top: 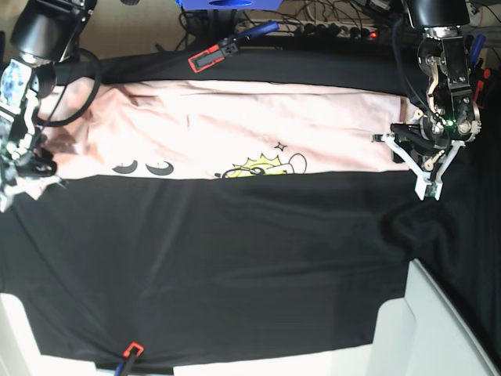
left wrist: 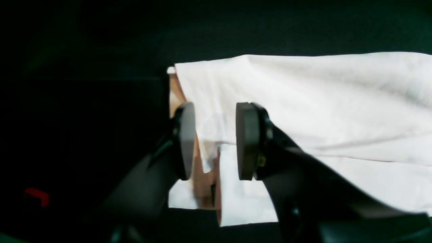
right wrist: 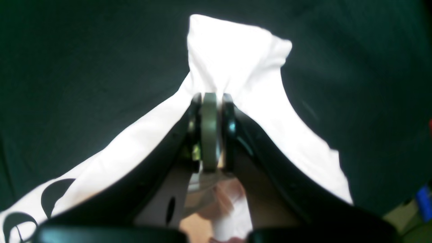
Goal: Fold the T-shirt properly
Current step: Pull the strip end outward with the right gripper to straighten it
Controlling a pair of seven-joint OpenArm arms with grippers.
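Observation:
The pale pink T-shirt [top: 235, 129] lies as a long band across the far part of the black table cover [top: 235, 258], with black and yellow print along its near edge. My right gripper [right wrist: 210, 135] is shut on a bunched end of the T-shirt [right wrist: 233, 54] and lifts it off the cover; in the base view it is at the shirt's left end [top: 25, 176]. My left gripper [left wrist: 217, 141] is open, its pads on either side of the shirt's edge [left wrist: 303, 98] without pinching it; in the base view it is at the shirt's right end [top: 403, 147].
A red-and-black clamp [top: 213, 56] holds the cover at the back edge, and another [top: 129, 350] at the front edge. White panels [top: 438, 329] stand at the front right. Cables and a blue item [top: 227, 4] lie behind the table.

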